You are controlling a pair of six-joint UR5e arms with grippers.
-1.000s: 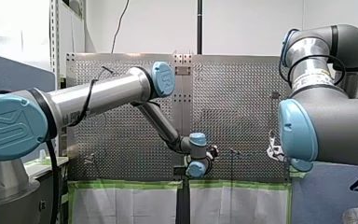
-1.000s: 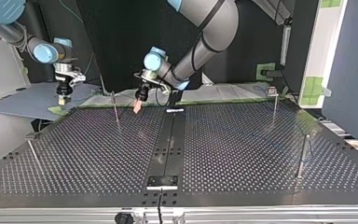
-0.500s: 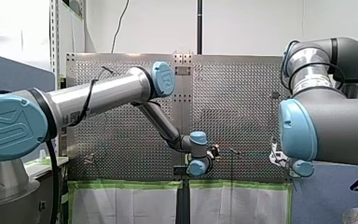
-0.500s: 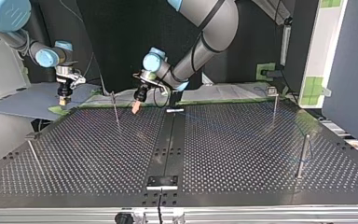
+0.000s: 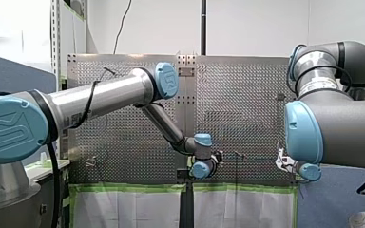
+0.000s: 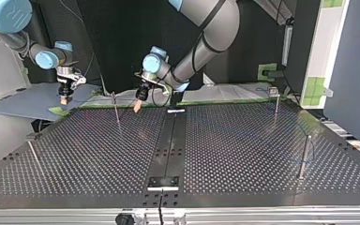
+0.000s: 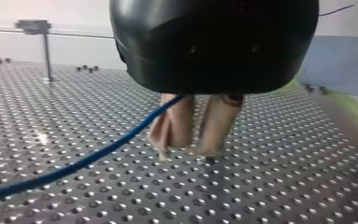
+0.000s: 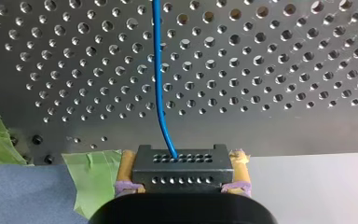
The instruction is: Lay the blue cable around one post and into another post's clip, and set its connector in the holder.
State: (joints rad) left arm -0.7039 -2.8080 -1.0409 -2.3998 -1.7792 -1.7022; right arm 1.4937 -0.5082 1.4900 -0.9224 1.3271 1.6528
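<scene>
The blue cable (image 7: 98, 151) comes out from the base of my left gripper (image 7: 186, 151) and runs away low over the perforated table. The gripper's beige pads (image 7: 172, 126) stand open, a narrow gap between them, just above the plate. In the top view this gripper (image 6: 137, 106) hangs at the table's far edge, beside a thin post (image 6: 116, 108). My right gripper (image 8: 182, 161) is shut on the dark connector (image 8: 182, 170), yellow pads on both sides. From the connector the cable (image 8: 157, 70) leads out over the plate. That gripper (image 6: 64, 99) hovers off the table's far left corner in the top view.
More posts stand at the top view's right (image 6: 276, 104) (image 6: 303, 157) and near left (image 6: 33, 152). A post with a clip head (image 7: 46, 51) shows beyond my left gripper. Green tape (image 8: 91, 177) and a grey-blue mat (image 8: 23, 196) lie under my right gripper. A small plate (image 6: 163, 182) sits on the centre strip.
My left wrist has turned slightly at the table's far edge. In the front view my right wrist has sunk a little and shifted right. The connector stays held.
</scene>
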